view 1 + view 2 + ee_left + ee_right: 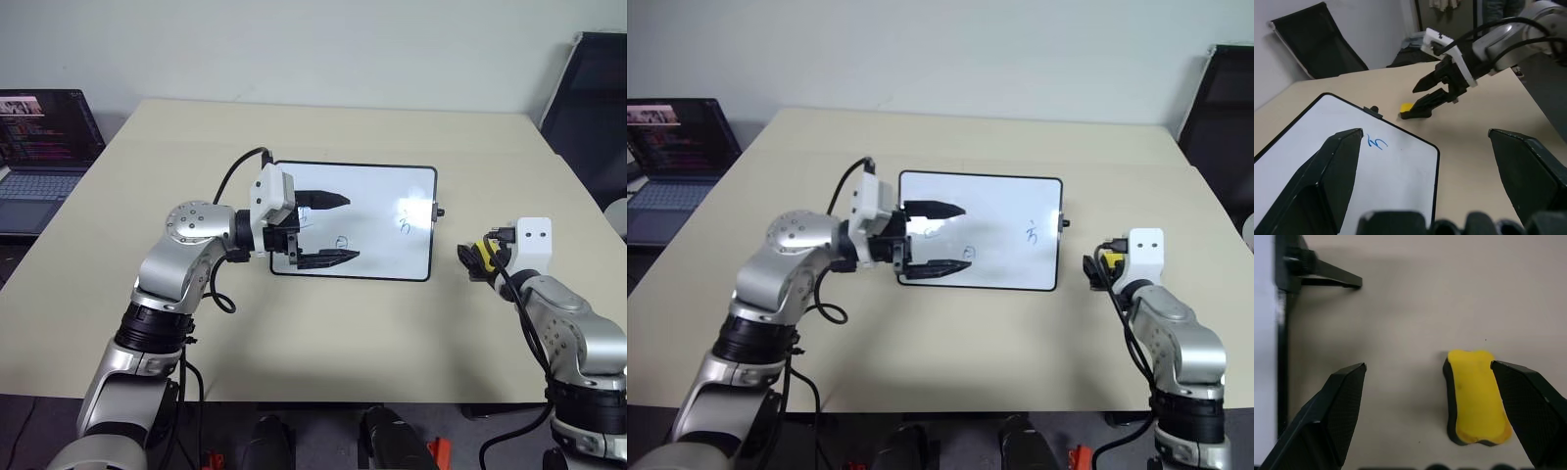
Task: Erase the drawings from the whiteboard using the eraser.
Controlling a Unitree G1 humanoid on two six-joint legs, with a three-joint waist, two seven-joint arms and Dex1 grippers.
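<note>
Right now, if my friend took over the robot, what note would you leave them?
Left gripper: fingers open, holding nothing, over the whiteboard's near-left part.
Right gripper: fingers open, holding nothing, right at the eraser.
The eraser lies flat on the table, off the board's right edge, yellow side up, not yet gripped.
The drawings: blue scribbles are on the board, one near its right edge, others by the left fingers.
Done: nothing erased.
Left: grip the eraser, wipe every scribble.
</note>
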